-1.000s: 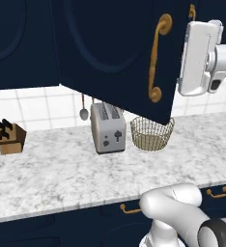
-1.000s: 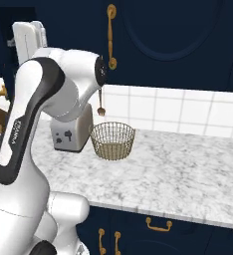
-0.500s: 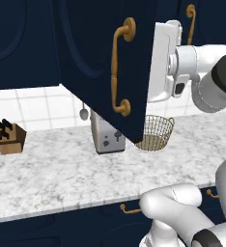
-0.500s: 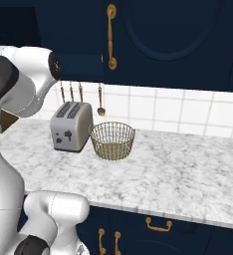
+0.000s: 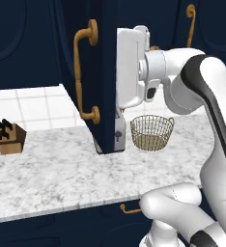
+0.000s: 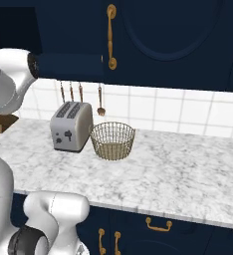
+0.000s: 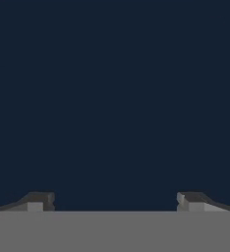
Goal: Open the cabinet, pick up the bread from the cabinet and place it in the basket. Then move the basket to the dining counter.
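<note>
End effector [image 7: 115, 202] wide open, holding nothing.
Faces navy cabinet [image 5: 93, 72] door, swung open; contact unclear. Basket [image 6: 112, 140] empty on counter [image 6: 178, 169].

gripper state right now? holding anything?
gripper: open, jaws wide apart, holding nothing; it faces the dark navy cabinet door.

Basket and toaster on the marbled counter under the navy cabinet

The tan wire basket [image 6: 112, 140] stands upright just beside a silver toaster [image 6: 71, 126], at the toaster's 3 o'clock, on the marbled countertop [image 6: 188, 164]. At the basket's 12 o'clock, utensils [image 6: 100, 99] hang on the white tiled wall [image 6: 188, 112]; above, the cabinet [image 6: 163, 42] shows a curved brass handle [image 6: 110, 35]. The white arm [image 6: 9, 84] sits at 9 o'clock.
</note>
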